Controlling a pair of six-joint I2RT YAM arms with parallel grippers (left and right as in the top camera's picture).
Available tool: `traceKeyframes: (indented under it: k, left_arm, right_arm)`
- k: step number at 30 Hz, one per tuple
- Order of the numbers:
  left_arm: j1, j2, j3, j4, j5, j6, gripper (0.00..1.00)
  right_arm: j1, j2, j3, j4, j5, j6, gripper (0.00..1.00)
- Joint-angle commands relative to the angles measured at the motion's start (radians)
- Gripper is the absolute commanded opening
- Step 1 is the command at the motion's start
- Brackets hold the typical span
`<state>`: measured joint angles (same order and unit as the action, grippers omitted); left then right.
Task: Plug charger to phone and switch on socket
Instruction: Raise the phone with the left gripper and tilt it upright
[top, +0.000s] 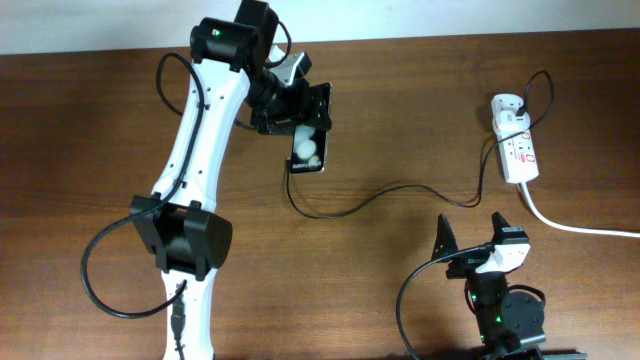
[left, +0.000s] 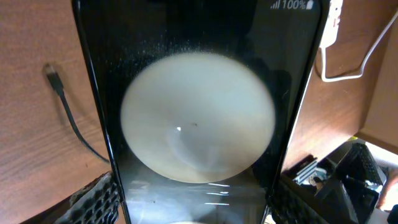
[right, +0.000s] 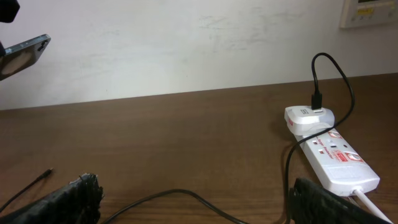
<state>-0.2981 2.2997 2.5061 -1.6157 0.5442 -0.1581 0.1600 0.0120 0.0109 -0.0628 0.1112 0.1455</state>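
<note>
My left gripper (top: 303, 118) is shut on the phone (top: 308, 152), a black slab with white round blobs, and holds it above the table at the back centre. In the left wrist view the phone (left: 199, 112) fills the frame between the fingers of the left gripper (left: 196, 208). The charger cable (top: 400, 190) runs from the white adapter (top: 507, 106) to its plug tip (left: 52, 74), which lies loose on the table, apart from the phone. The socket strip (top: 521, 152) lies at the right. My right gripper (top: 478, 243) is open and empty near the front edge.
The strip's thick white cord (top: 575, 226) runs off to the right edge. In the right wrist view the strip (right: 339, 165) and adapter (right: 309, 118) sit right of centre, the cable (right: 180, 194) crosses between the fingers, and a pale wall stands behind the table.
</note>
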Motion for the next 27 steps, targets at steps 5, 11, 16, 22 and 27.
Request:
traceKeyframes:
  k: [5, 11, 16, 22, 27]
  left_arm:
    - [-0.003, -0.006, 0.029, -0.001, 0.037, -0.056, 0.31]
    - [-0.003, -0.005, 0.029, 0.005, 0.037, -0.148, 0.32]
    - [-0.003, -0.005, 0.029, 0.005, 0.04, -0.198, 0.32]
    - [-0.003, -0.005, 0.029, 0.005, 0.041, -0.349, 0.34]
    - [-0.002, -0.005, 0.029, 0.006, 0.041, -0.419, 0.32]
  right_arm:
    - [-0.003, -0.008, -0.005, -0.008, 0.002, -0.007, 0.99]
    - [-0.003, -0.008, -0.005, -0.008, 0.002, -0.007, 0.99]
    - [-0.003, -0.008, -0.005, -0.008, 0.002, -0.007, 0.99]
    - [-0.003, -0.008, -0.005, -0.008, 0.002, -0.007, 0.99]
    - [-0.003, -0.008, -0.005, -0.008, 0.002, -0.007, 0.99]
